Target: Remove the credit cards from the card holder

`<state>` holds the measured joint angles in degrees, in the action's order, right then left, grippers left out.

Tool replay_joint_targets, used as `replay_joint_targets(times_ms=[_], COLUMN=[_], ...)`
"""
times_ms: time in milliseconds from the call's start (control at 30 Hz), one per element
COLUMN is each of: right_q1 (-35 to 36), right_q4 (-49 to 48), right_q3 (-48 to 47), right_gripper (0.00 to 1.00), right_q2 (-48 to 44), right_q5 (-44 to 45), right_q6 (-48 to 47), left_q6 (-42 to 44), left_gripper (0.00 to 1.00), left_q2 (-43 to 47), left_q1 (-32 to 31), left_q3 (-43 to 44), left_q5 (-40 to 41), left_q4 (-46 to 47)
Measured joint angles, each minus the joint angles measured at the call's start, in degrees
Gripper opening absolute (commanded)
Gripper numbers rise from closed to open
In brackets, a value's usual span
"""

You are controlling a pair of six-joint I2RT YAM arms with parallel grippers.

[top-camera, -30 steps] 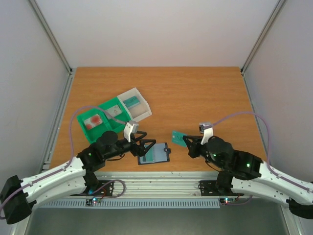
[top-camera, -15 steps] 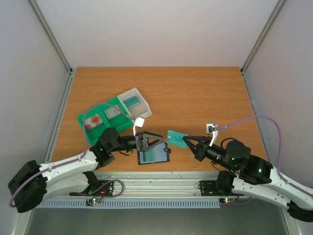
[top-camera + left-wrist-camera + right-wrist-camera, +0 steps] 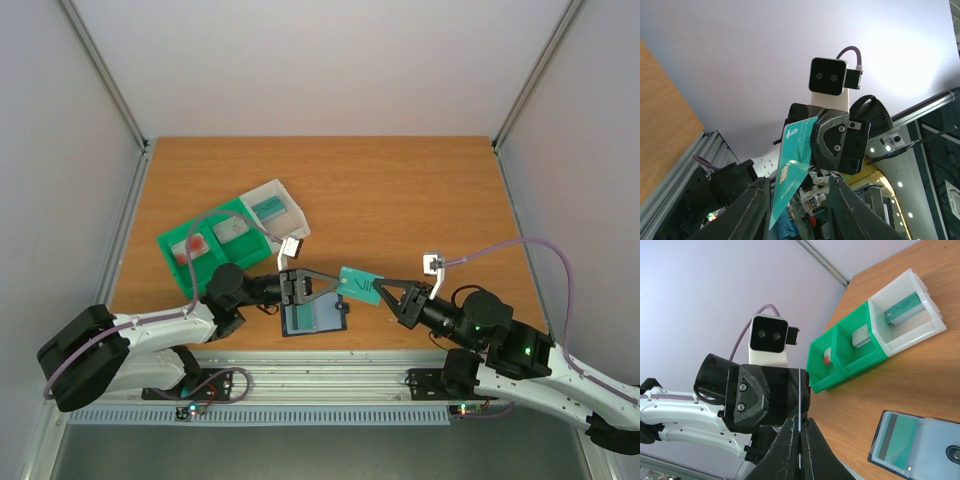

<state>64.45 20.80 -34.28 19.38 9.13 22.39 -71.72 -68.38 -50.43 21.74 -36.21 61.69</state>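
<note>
On the left side of the bench (image 3: pixel 400 190) stood a green-and-white tray (image 3: pixel 837 382). Its white compartment held one teal card (image 3: pixel 902 307), and each green compartment held a small object that I could not identify. From above, the lilac cable (image 3: pixel 215 215) of the left arm arched over the green part of the tray and hid some of it.

Just right of the tray, the left claw (image 3: pixel 322 285) hung above the bench with its fingers spread apart. In the left wrist view, the lower end of a second card (image 3: pixel 358 286), also teal, stood between them. I could not tell whether the fingers touched it.

Below this claw, near the front edge of the bench, the card holder (image 3: pixel 313 317) lay open and flat, with a third card (image 3: pixel 900 437) inside it.

The second card was lifted in the air, above the holder's right edge. The right claw (image 3: pixel 385 291) was closed on its right end and faced the left claw directly.
</note>
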Motion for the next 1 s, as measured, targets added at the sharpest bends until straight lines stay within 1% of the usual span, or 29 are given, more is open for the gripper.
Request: replay_joint_targets(times_ms=[33, 67, 233, 300, 500, 567, 600, 667, 700, 733, 800, 900, 1000], right_q1=[0.0, 0.0, 0.0, 0.0, 0.0, 0.1, 0.1, 0.1, 0.1, 0.1, 0.0, 0.0, 0.0], right_q4=[-0.1, -0.1, -0.6, -1.0, -1.1, -1.1, -1.1, -0.7, -0.4, 0.0, 1.1, 3.3, 6.2], right_q3=[0.0, 0.0, 0.0, 0.0, 0.0, 0.0, 0.0, 0.0, 0.0, 0.0, 0.0, -0.2, -0.6], right_gripper=[0.01, 0.01, 0.01, 0.01, 0.01, 0.04, 0.08, 0.23, 0.32, 0.43, 0.57, 0.71, 0.81], right_q2=[0.0, 0.0, 0.0, 0.1, 0.2, 0.3, 0.6, 0.9, 0.9, 0.7, 0.3, 0.1, 0.2], right_q5=[0.0, 0.0, 0.0, 0.0, 0.0, -0.4, -0.9, -1.2, -0.9, -0.3, 0.6, 2.0, 3.2], right_q6=[0.2, 0.3, 1.2, 1.5, 2.3, 2.6, 2.8, 3.0, 3.0, 3.2, 3.1, 3.2, 2.8], left_q6=[-0.2, -0.3, -0.7, -0.7, 0.3, 0.8, 1.2, 1.9, 2.3, 2.9, 4.1, 6.6, 9.8], left_gripper=[0.3, 0.26, 0.02, 0.0, 0.0, 0.01, 0.0, 0.0, 0.0, 0.0, 0.0, 0.0, 0.0], left_q2=[0.0, 0.0, 0.0, 0.0, 1.2, 2.3, 3.0, 4.6, 5.8, 7.0, 9.3, 12.5, 15.9], left_q1=[0.0, 0.0, 0.0, 0.1, 0.1, -0.1, -0.2, -0.3, -0.3, -0.3, 0.0, 0.0, 0.0], left_q3=[-0.1, -0.1, -0.1, -0.1, -0.4, -1.2, -1.7, -2.6, -3.1, -3.5, -3.8, -3.9, -3.8], left_q5=[0.0, 0.0, -0.1, 0.0, 0.1, 0.6, 0.8, 1.5, 2.1, 2.6, 3.7, 5.5, 8.2], left_q4=[0.4, 0.7, 1.1, 1.1, 0.9, 0.7, 0.5, -0.6, -1.5, -2.5, -4.8, -8.9, -14.8])
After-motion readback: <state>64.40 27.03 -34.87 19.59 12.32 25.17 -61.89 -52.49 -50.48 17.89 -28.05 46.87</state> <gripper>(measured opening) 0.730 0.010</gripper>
